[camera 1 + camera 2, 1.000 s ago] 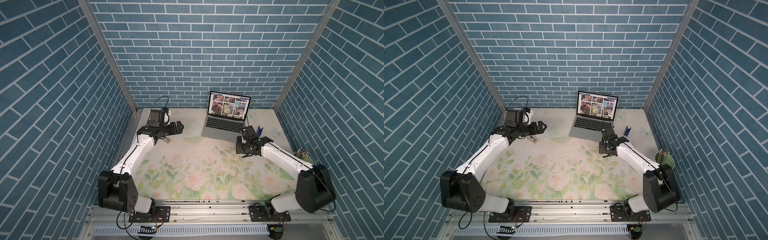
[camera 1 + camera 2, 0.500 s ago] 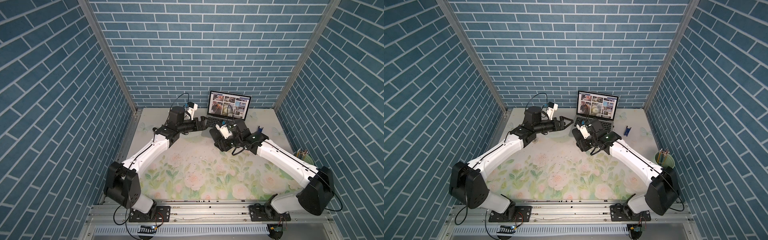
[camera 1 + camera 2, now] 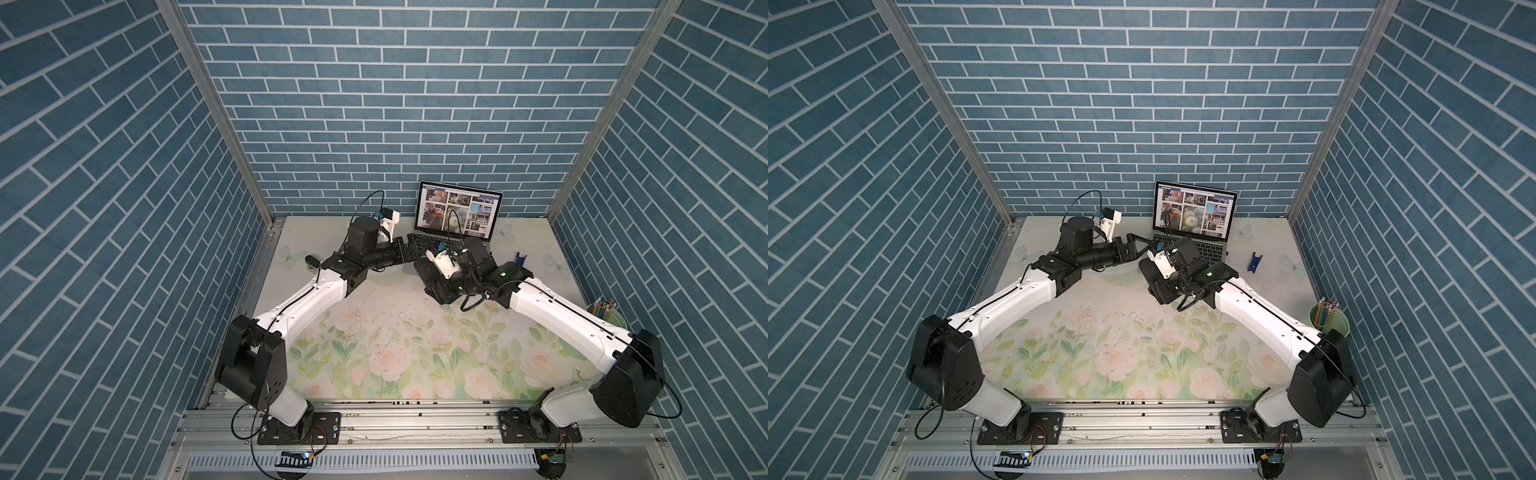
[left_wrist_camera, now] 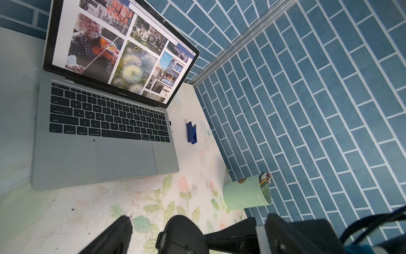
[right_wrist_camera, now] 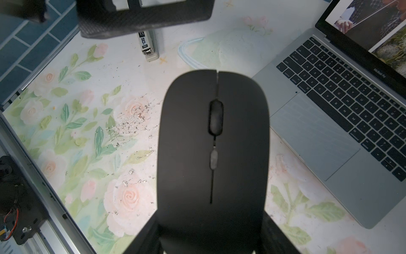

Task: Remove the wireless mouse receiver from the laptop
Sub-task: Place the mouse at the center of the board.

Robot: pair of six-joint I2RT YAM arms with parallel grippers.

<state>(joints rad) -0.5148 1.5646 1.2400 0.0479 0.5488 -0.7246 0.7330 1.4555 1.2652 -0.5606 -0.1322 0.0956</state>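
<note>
Blk mouse (image 5: 213,143), blue clip (image 4: 191,132), green pencil cup (image 4: 243,194).

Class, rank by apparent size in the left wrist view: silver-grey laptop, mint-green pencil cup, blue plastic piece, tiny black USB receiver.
Largest to smallest:
silver-grey laptop
mint-green pencil cup
blue plastic piece
tiny black USB receiver
The cup looks nearer the camera, so enlarged.

Narrow bare gap between laptop (image 4: 66,162) side and blue piece (image 4: 191,132); right hand (image 5: 212,226), gripping mouse (image 5: 213,143), crowds laptop's front.
</note>
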